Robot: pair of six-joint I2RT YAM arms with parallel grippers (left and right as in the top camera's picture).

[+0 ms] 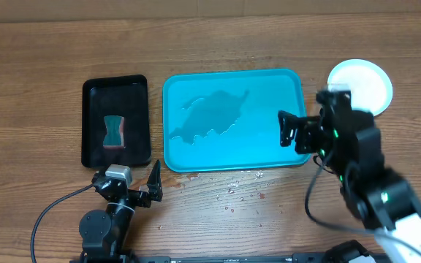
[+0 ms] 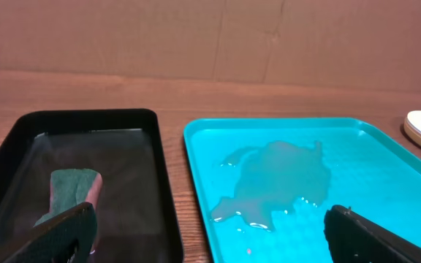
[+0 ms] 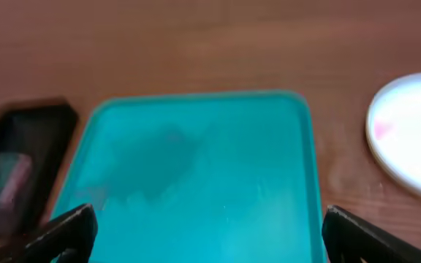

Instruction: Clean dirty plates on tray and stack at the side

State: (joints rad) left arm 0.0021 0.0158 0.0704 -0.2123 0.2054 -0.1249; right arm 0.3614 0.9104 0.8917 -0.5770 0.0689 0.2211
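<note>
The turquoise tray (image 1: 232, 88) lies mid-table and carries only a puddle of water (image 1: 210, 117), no plates. A white plate with a light blue rim (image 1: 360, 84) rests on the wood to the tray's right; I cannot tell whether others lie under it. In the right wrist view this plate (image 3: 411, 135) shows a faint pink patch near its left edge. My right gripper (image 1: 285, 131) hovers open over the tray's right part, empty (image 3: 207, 237). Open and empty too, my left gripper (image 1: 129, 188) sits near the table's front, facing the gap between both trays (image 2: 214, 245).
A black tray (image 1: 115, 91) lies left of the turquoise tray and holds a green and pink sponge (image 1: 113, 131) in shallow water. Water drops (image 1: 232, 191) speckle the wood in front of the turquoise tray. A cardboard wall (image 2: 210, 36) stands behind the table.
</note>
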